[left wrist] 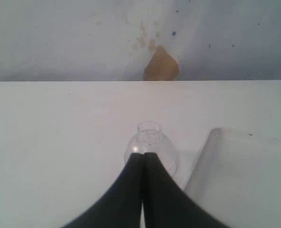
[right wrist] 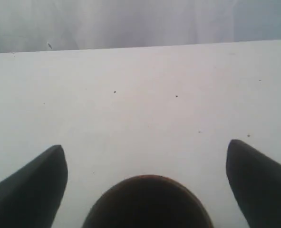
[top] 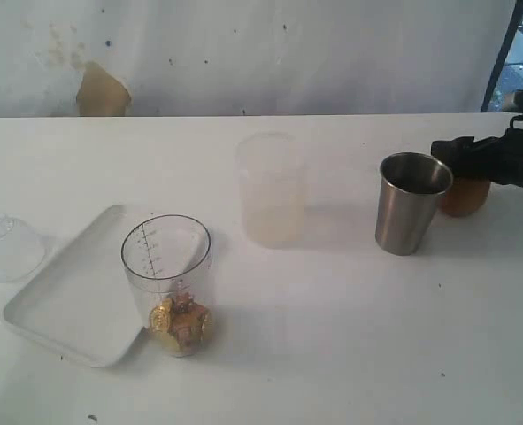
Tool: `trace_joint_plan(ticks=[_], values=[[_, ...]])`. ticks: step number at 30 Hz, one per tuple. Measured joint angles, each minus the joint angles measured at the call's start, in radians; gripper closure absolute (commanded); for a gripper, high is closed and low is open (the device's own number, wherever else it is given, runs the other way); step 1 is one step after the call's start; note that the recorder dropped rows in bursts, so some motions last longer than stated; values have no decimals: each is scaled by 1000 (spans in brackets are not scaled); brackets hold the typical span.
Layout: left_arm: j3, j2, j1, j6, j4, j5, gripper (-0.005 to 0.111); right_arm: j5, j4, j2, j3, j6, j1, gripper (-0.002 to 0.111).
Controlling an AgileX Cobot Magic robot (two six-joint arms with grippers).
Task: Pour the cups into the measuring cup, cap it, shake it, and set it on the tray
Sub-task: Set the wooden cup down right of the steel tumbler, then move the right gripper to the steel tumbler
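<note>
Two spread jaws of right gripper (right wrist: 146,145) straddle brown cup (right wrist: 147,202).

Mostly hidden behind right gripper (top: 458,158) and steel tumbler (top: 411,205): brown cup (top: 465,200), blurred and cropped in right wrist view. Clipped at left edge: clear dome (top: 9,246). Too small to read: marks on measuring cup (top: 167,266).

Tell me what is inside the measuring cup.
Gold and brown pieces heaped at the bottom of the measuring cup; above them, nothing. Pieces inside the heap are covered.
</note>
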Motion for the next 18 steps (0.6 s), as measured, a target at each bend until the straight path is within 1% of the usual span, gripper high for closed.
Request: trace_joint_plan(ticks=[4,8,12,14,16,17,18], values=[[0,0,0,0,0,0,107,19,-1,-71,0,0,0,26],[0,0,0,0,0,0,107,37,-1,-215,0,12,0,27],[0,0,0,0,0,0,107,5,-69,-358,0,102,0,27],[0,0,0,0,0,0,107,-7,-124,-428,0,195,0,27],[0,0,0,0,0,0,107,-11,-227,-490,0,314,0,27],[0,0,0,0,0,0,107,-24,-353,-521,0,422,0,27],[0,0,0,0,0,0,107,-41,-432,-533,0,482,0,27]])
